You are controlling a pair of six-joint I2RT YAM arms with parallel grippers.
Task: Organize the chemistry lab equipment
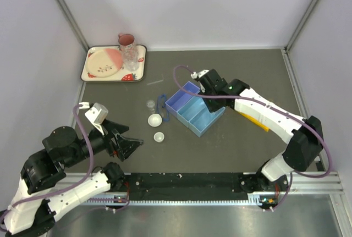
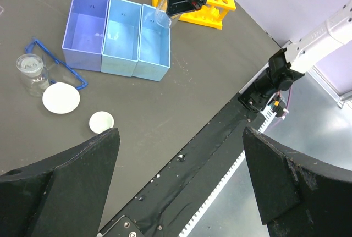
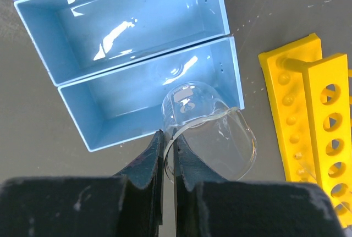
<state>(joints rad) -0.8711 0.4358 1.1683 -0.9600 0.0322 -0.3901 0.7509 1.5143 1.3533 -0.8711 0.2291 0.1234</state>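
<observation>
Early days: right gripper (image 3: 168,137) pinching a clear glass vessel (image 3: 203,110) just over the blue divided tray (image 3: 110,71), white dishes (image 2: 61,98) and goggles (image 2: 55,61) unsorted (left gripper (image 1: 135,144) gaping, empty).

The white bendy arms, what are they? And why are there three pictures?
They are two robot arms bolted to a table. One picture looks down from above. The other two come from small cameras on each wrist, so you see the black fingers up close. The right gripper pinches the rim of a little clear glass cup over the blue divided tray. The left gripper is open and holds nothing. On the table lie two white dishes, blue goggles, a small beaker, a yellow rack and a strawberry tray.
</observation>
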